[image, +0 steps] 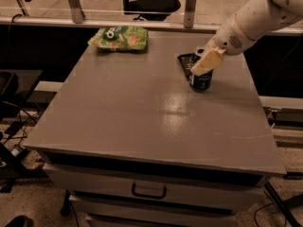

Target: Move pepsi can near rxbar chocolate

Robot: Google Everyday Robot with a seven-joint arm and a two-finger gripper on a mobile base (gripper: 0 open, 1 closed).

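Gripper [204,63] at pepsi can [200,81], upright on table [137,112] just beside rxbar chocolate [184,61].
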